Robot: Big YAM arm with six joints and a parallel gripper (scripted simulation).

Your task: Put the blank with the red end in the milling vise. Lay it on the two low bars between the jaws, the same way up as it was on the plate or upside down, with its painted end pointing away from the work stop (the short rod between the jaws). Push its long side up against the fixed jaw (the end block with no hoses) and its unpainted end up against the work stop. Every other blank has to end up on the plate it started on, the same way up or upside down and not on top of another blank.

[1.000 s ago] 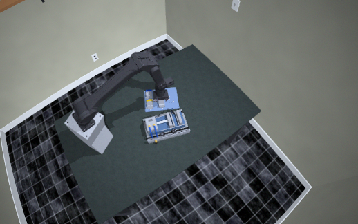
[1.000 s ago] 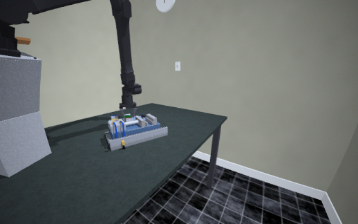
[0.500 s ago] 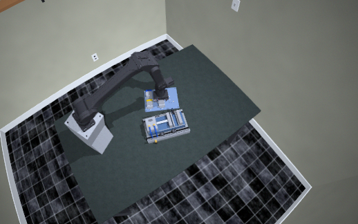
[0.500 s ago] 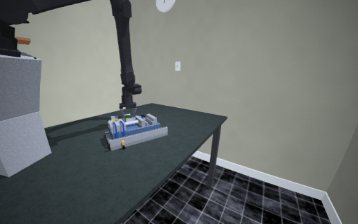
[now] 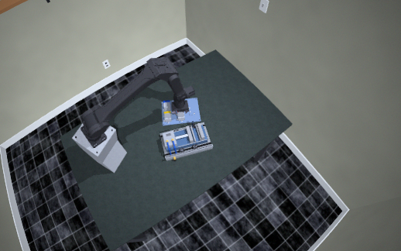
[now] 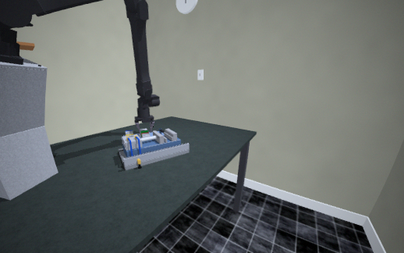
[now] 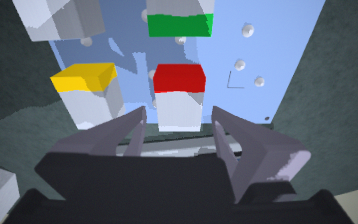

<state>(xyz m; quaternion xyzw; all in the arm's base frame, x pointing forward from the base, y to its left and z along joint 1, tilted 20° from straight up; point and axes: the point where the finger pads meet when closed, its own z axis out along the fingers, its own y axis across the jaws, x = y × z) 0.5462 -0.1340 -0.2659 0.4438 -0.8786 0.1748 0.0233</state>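
Observation:
The blank with the red end (image 7: 179, 95) lies on the light blue plate (image 7: 260, 45), its red end pointing away from me in the wrist view. My gripper (image 7: 179, 111) is open, one finger on each side of the blank's grey near end, not touching it. A yellow-ended blank (image 7: 87, 92) lies to its left and a green-ended blank (image 7: 180, 20) beyond it. In the top view the gripper (image 5: 180, 115) is over the plate (image 5: 181, 111), with the milling vise (image 5: 186, 140) just in front. The vise also shows in the exterior view (image 6: 153, 145).
Another grey blank (image 7: 55, 17) lies at the plate's far left. Small round pins (image 7: 248, 30) stick up from the plate to the right of the blanks. The vise has blue hoses (image 6: 132, 144) on its near end block. The arm's pedestal (image 5: 100, 147) stands at the table's left.

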